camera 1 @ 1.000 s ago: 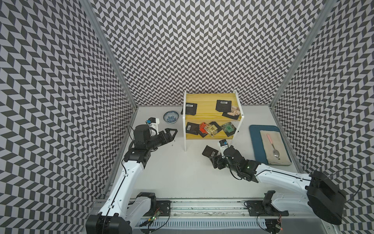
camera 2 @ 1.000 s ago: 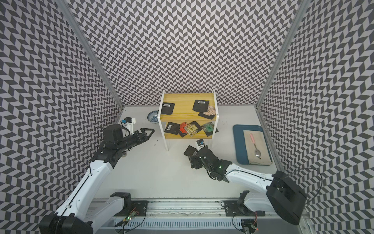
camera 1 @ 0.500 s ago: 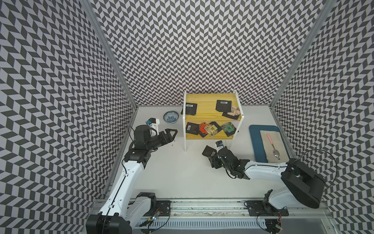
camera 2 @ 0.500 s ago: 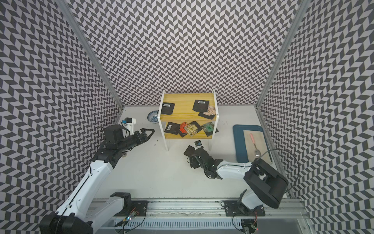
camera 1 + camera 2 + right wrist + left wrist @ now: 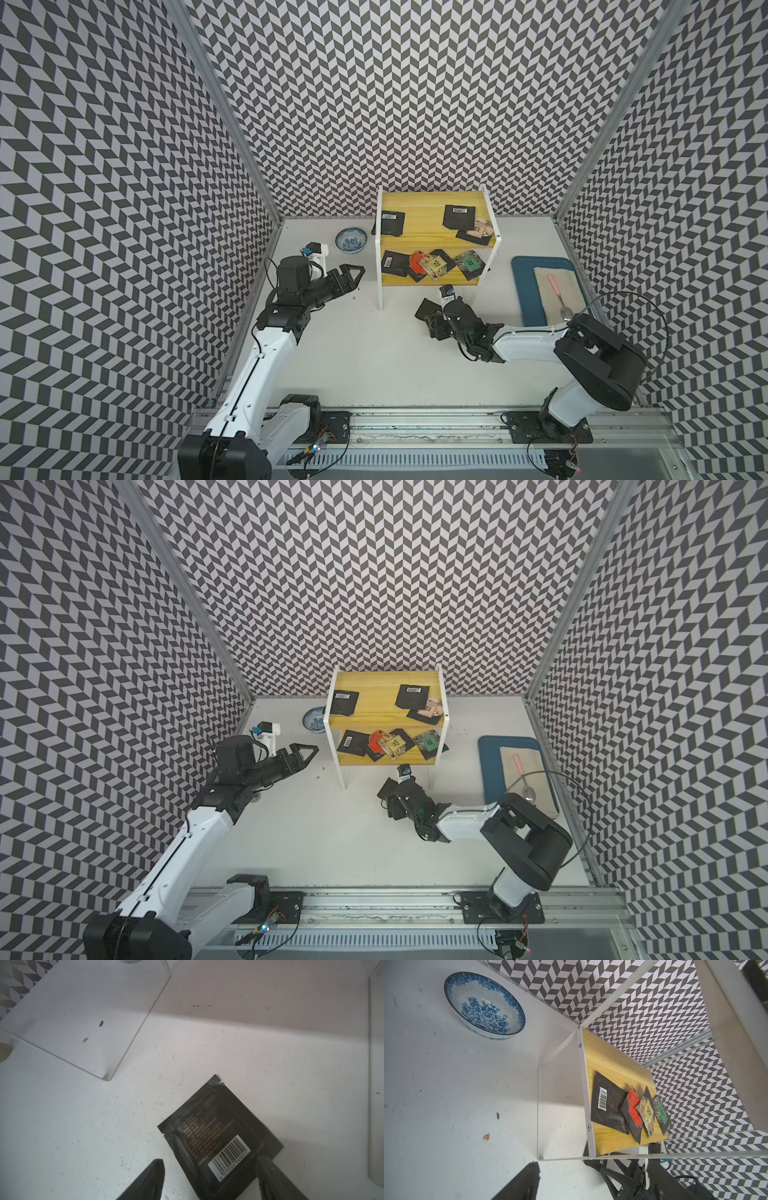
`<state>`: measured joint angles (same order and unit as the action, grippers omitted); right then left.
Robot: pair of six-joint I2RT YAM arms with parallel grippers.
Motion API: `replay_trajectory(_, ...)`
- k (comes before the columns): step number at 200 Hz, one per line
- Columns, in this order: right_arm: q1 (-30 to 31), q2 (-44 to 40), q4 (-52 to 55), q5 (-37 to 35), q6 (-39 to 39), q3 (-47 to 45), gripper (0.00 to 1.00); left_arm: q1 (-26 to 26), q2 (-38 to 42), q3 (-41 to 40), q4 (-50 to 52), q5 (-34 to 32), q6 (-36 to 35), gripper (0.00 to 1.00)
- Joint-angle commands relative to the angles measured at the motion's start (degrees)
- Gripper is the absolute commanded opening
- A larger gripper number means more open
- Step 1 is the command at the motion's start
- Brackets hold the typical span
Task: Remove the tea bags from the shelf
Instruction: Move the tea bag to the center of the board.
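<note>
- 1 shelf (image 5: pixel 432 205): 3 tea bags (image 5: pixel 392 222) on the upper board, 4 on the lower board.
- 1 sachet (image 5: pixel 218 1130) flat on the bare table (image 5: pixel 374 365).
- right gripper (image 5: pixel 209 1161): jaws apart, straddling the sachet.
- left gripper (image 5: pixel 357 276): wide, empty.

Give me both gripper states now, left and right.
Left gripper: open, empty.
Right gripper: open, straddling a black tea bag lying flat on the table, not clamped.

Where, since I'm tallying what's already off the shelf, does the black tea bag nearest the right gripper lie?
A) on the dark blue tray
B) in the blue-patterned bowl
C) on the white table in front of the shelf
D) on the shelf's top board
C: the black tea bag lies flat on the white table, off the shelf, between the spread fingers of the right gripper.
</note>
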<state>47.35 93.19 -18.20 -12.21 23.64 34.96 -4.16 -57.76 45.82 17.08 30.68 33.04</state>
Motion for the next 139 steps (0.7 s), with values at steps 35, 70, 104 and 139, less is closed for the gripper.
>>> replay_trajectory(35,-1.03,6.04,-6.49,-1.29,1.79,2.54,0.66,-0.39,-0.27,-0.69,-1.00,-0.48,-0.78,0.85)
replay_trajectory(70,-0.95,6.34,-5.72,0.78,1.88,1.62,0.61,-0.28,0.01,-1.14,-0.73,-0.97,-1.13,0.85)
replay_trajectory(104,2.22,3.60,-4.00,3.51,1.22,-1.25,0.60,-0.31,0.05,-1.71,-1.16,-1.06,-1.04,0.85)
replay_trajectory(139,7.40,0.97,-0.13,4.01,-0.06,-2.60,0.60,-0.27,-0.02,-2.50,-2.14,-1.05,-0.36,0.84)
